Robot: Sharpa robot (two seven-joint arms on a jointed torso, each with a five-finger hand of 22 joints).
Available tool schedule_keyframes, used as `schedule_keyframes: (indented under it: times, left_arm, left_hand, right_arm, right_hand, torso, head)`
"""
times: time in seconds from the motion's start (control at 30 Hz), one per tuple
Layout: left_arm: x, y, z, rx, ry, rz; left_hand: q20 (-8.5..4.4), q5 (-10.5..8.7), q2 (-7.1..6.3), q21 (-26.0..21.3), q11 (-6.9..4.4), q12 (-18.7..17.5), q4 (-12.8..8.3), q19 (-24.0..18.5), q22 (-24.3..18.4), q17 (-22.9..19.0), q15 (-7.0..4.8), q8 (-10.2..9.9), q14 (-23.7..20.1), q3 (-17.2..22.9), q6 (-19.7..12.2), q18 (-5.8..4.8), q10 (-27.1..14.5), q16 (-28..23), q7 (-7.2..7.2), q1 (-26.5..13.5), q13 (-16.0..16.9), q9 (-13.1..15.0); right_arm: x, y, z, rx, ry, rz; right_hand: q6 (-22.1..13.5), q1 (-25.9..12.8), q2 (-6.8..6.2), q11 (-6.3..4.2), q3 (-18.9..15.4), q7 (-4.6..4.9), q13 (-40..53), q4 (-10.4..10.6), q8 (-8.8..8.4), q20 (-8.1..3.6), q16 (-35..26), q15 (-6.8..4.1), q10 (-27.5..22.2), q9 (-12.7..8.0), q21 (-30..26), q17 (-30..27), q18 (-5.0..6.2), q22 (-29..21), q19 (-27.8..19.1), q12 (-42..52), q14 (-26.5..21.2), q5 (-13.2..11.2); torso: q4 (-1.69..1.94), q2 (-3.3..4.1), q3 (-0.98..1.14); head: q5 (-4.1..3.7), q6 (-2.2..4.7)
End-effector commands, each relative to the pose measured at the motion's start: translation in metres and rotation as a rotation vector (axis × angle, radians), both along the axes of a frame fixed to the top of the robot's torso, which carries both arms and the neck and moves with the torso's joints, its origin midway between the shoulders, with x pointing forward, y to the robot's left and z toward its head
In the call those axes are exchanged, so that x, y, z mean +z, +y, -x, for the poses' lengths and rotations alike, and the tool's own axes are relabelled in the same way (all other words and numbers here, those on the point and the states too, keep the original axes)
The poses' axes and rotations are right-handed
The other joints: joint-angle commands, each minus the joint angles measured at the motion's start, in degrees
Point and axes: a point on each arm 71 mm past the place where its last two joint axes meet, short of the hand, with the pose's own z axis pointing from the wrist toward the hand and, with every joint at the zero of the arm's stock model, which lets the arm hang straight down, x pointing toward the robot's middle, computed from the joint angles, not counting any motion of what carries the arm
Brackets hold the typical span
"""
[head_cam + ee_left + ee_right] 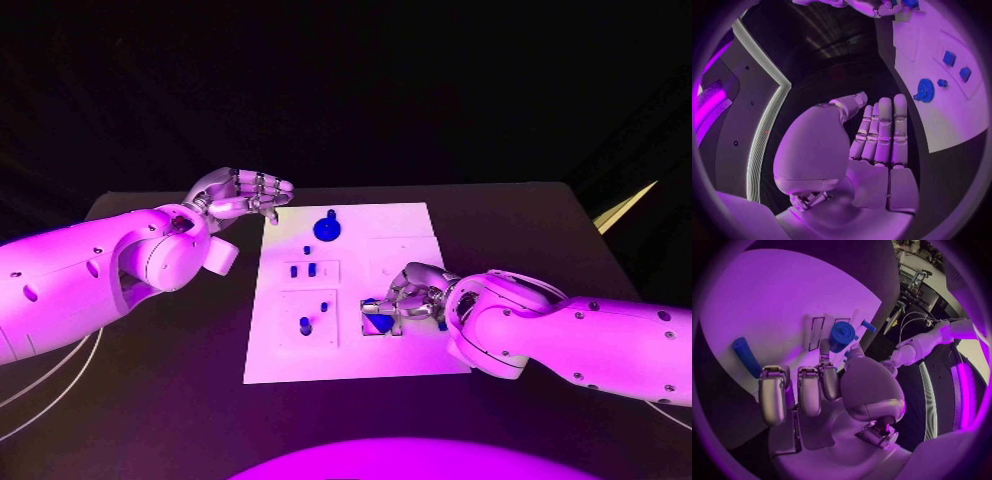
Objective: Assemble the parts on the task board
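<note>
Item one: we log a white rectangular task board point(411, 225) at frame centre on the black desk point(548, 215). On it, a blue round part point(327, 229) near the upper edge and small blue parts point(306, 270) at centre-left. Right hand point(407, 300), lower right of the board, fingers pinching a blue part point(379, 322). Left hand point(242, 193), upper left off the board, fingers straight and together, holding nothing.

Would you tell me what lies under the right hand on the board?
A blue part sits at the fingertips of the right hand, over the white board. What the palm covers cannot be seen.
</note>
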Motion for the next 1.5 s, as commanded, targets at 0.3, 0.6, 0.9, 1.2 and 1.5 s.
schedule_keyframes:
  times: [0.3,0.6,0.9,1.2,1.5]
  left_arm:
    - [0.000,0.000,0.000,-0.004,0.000,0.001]
    - [0.000,0.001,0.000,0.000,-0.001,-0.002]
    - [0.000,0.002,0.000,0.001,0.000,-0.003]
    - [0.000,0.002,0.000,0.002,0.001,-0.004]
    - [0.000,0.002,0.000,0.002,0.001,-0.004]
  left_hand:
    - [-0.13,1.19,0.32,-0.7,0.30,0.9,0.2,0.1,-0.7,-0.5,0.24,0.5,-0.5,-1.5,-0.1,0.34,-0.9,-0.6,0.57,-0.2,-0.4,-0.1]
    - [-0.14,1.20,0.33,-0.7,0.30,0.9,0.2,0.1,-0.7,-0.5,0.24,0.5,-0.5,-1.5,-0.1,0.35,-0.9,-0.6,0.58,-0.1,-0.4,-0.1]
    - [-0.14,1.20,0.33,-0.7,0.30,0.9,0.2,0.1,-0.7,-0.5,0.24,0.5,-0.5,-1.5,-0.1,0.35,-0.9,-0.6,0.58,-0.1,-0.4,-0.1]
    - [-0.14,1.21,0.37,-0.8,0.32,1.0,0.2,0.1,-0.7,-0.6,0.25,0.5,-0.5,-1.5,-0.1,0.34,-0.9,-0.7,0.61,-0.1,-0.4,-0.1]
    - [-0.14,1.21,0.37,-0.8,0.32,1.0,0.2,0.1,-0.7,-0.6,0.25,0.5,-0.5,-1.5,-0.1,0.34,-0.9,-0.7,0.61,-0.1,-0.4,-0.1]
  right_arm:
    - [0.004,-0.002,0.009,0.039,-0.015,0.016]
    - [0.007,-0.005,0.017,0.055,-0.006,0.013]
    - [0.006,-0.005,0.020,0.083,0.023,0.006]
    - [0.005,-0.007,0.017,0.077,0.017,0.018]
    - [0.002,-0.005,0.012,0.066,0.010,0.030]
  right_hand:
    - [0.5,-6.0,-3.93,-0.77,1.8,-0.21,7.6,0.2,2.06,-0.57,0.8,-0.45,1.8,1.3,1.5,12.0,-1.65,15.0,6.0,-0.1,5.7,0.8]
    - [0.7,-6.2,-3.24,-0.85,2.4,-0.31,7.9,0.2,2.23,-0.59,1.0,-0.50,2.0,1.4,2.2,12.5,-1.79,15.3,6.2,0.4,5.8,0.7]
    - [0.8,-0.9,-2.08,-0.98,2.7,-0.44,8.1,-0.2,2.36,-0.73,1.1,-0.63,2.2,1.5,2.2,12.6,-1.81,15.3,6.2,0.5,5.9,0.5]
    - [0.6,9.2,-0.33,-1.13,5.1,-0.58,8.4,-0.6,1.84,-0.85,1.1,-0.75,2.4,1.1,2.5,12.8,-1.87,15.5,6.3,0.5,5.9,0.8]
    - [0.7,11.1,0.56,-1.20,6.2,-0.64,8.5,-0.5,1.53,-0.90,1.2,-0.81,2.4,0.8,2.7,12.9,-1.90,15.5,6.3,0.6,5.9,0.8]
  torso:
    - [-0.04,-0.07,0.02]
    - [-0.13,-0.08,0.02]
    - [0.01,-0.07,-0.04]
    - [0.03,-0.04,-0.02]
    - [0.05,-0.06,-0.04]
  head:
    - [0.20,-0.24]
    - [0.25,-0.29]
    - [0.21,-0.37]
    - [0.27,-0.28]
    - [0.32,-0.41]
